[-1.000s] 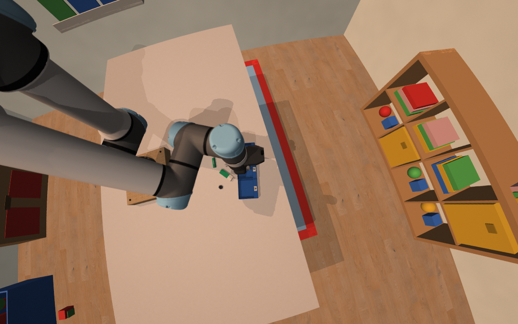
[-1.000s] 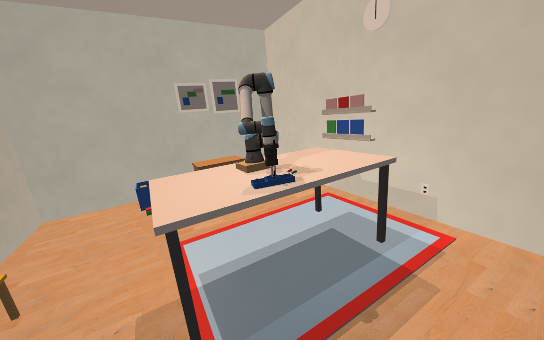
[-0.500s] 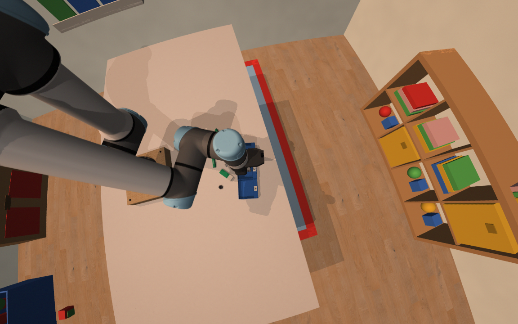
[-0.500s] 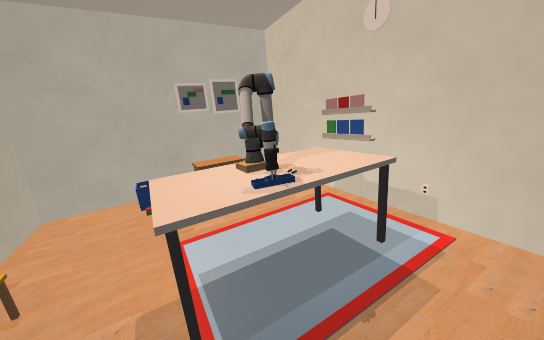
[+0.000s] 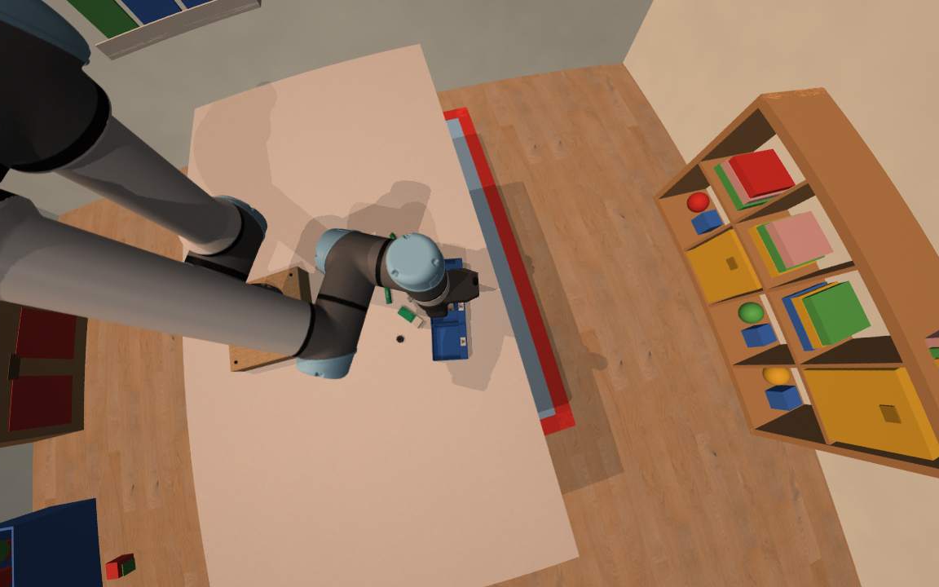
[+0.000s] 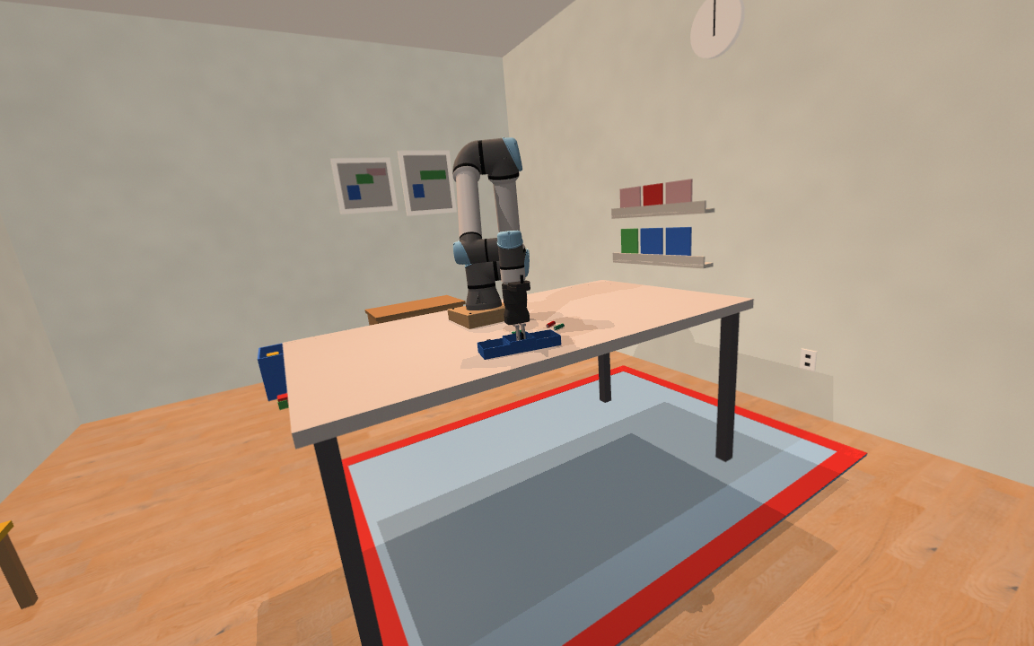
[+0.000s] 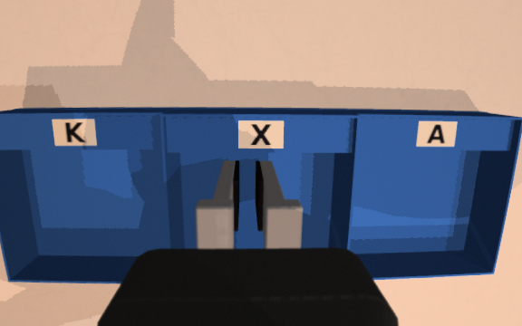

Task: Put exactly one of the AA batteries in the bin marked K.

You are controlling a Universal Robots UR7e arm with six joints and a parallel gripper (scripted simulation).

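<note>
A blue row of three bins [image 7: 249, 190] stands on the table, marked K [image 7: 74, 132], X [image 7: 260, 134] and A [image 7: 436, 134]. All three bins look empty in the wrist view. My gripper [image 7: 247, 181] hangs low over the middle bin X, with its fingers close together and nothing between them. From above, the wrist covers part of the bin row [image 5: 451, 332]. A small green cylinder [image 5: 388, 293] and a green and white piece [image 5: 407, 315] lie on the table beside the bins. In the side view, a red piece [image 6: 550, 324] and a green piece [image 6: 559, 327] lie past the bin row [image 6: 519, 344].
A small black thing [image 5: 399, 338] lies on the table near the bins. The arm's wooden base block [image 5: 268, 321] stands at the table's back edge. A dark blue box [image 5: 28, 544] with loose pieces sits on the floor off the table's end.
</note>
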